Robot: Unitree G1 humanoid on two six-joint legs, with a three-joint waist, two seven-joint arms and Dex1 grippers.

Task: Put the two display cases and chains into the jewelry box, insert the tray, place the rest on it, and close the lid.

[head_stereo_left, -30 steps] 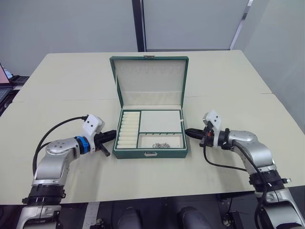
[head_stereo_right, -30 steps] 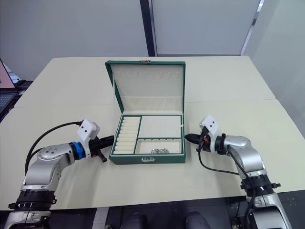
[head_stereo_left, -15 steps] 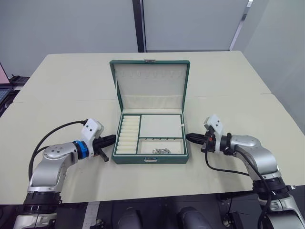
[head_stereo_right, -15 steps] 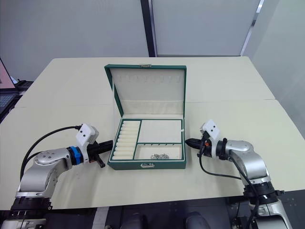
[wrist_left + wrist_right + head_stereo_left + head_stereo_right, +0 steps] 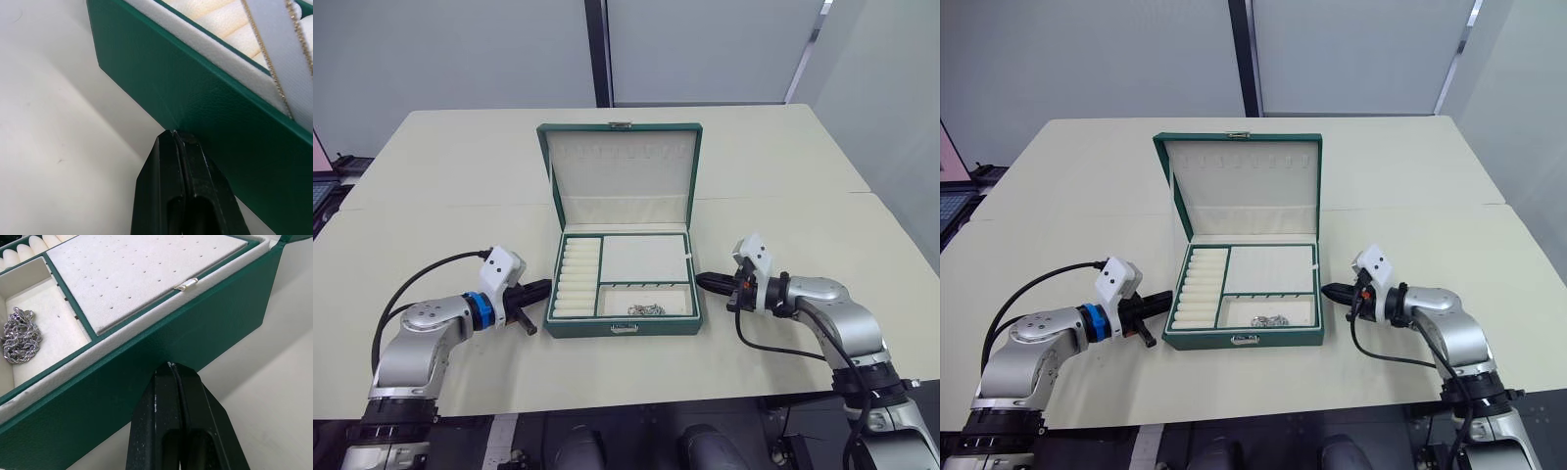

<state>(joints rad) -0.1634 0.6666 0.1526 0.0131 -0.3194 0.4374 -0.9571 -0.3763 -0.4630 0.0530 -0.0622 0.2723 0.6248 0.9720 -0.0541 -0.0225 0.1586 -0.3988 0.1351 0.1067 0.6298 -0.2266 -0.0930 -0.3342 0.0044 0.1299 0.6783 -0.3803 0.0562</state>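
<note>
Dark green jewelry box (image 5: 625,323) sits open near the middle of the cream table (image 5: 460,176), front clasp (image 5: 624,328) facing the robot. Lid (image 5: 622,176) stands up at the back, cream lining with a row of small hooks along its top. Tray (image 5: 625,274) is seated in the box: ribbed ring-roll section (image 5: 577,275) on the robot's left, flat perforated cream pad (image 5: 643,258) at back right, shallow compartment at front right. Silvery chains (image 5: 645,309) lie in that front right compartment, bunched in a small cluster; right wrist view shows them as twisted rope-like links (image 5: 19,335). Left gripper (image 5: 540,287) is at the box's left side wall, fingers pressed together with nothing between them; in the left wrist view the tip (image 5: 172,134) meets the green wall low down, close to touching, exact contact hard to tell. Right gripper (image 5: 703,281) is at the box's right side wall, fingers also closed flat against each other and holding nothing; in the right wrist view the tip (image 5: 169,366) is right at the green wall, below the perforated pad. Both grippers point inward toward the box from opposite sides, low over the table.
</note>
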